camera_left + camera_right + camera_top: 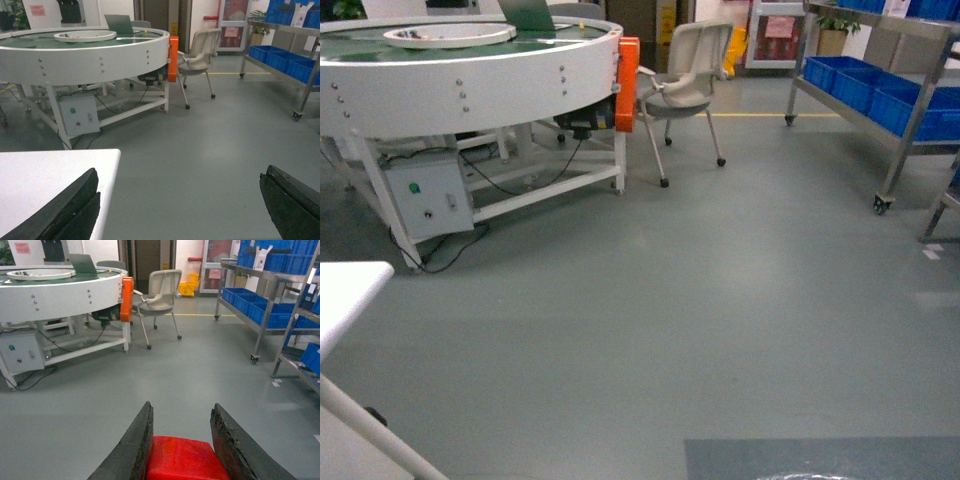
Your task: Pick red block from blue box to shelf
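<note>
Between the right gripper [181, 440] jaws sits your red block [186, 459], clamped for carrying; the shelf [265, 290] stands ahead-right of it. Your left gripper [180, 205] gapes empty.

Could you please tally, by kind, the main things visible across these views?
Red block, held in the right claw: 1
Round conveyor table: 1
Chair: 1
Laptop: 1
Steel shelf racks with blue crates: 2
Total: 6
</note>
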You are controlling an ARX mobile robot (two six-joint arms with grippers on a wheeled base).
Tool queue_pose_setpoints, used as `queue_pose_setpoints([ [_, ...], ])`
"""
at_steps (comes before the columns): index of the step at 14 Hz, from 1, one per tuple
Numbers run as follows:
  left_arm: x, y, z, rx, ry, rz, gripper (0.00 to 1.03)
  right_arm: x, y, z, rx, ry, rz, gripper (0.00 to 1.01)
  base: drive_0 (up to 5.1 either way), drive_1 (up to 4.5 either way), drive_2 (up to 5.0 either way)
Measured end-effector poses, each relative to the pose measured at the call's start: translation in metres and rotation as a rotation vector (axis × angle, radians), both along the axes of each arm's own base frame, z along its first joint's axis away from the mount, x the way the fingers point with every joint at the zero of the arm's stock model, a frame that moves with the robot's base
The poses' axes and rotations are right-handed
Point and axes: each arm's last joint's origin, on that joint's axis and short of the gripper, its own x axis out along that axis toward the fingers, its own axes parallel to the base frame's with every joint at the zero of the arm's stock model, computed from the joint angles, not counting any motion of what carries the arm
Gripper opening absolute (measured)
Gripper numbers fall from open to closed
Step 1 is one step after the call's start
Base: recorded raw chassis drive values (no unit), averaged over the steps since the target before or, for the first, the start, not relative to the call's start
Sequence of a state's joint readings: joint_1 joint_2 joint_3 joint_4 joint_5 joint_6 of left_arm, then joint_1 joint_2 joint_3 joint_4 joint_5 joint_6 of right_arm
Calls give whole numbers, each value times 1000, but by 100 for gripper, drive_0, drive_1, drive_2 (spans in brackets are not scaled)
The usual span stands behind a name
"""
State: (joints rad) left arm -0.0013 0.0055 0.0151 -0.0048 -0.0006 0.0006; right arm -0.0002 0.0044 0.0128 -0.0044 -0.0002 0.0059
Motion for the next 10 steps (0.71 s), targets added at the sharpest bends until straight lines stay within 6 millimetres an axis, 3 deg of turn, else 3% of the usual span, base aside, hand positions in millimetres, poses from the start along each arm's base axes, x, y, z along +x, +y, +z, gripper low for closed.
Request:
queue_pose_setpoints([
  [10, 0, 0, 0, 0, 0, 1, 98, 0, 0, 0, 0, 0, 0, 28, 0, 0, 0],
])
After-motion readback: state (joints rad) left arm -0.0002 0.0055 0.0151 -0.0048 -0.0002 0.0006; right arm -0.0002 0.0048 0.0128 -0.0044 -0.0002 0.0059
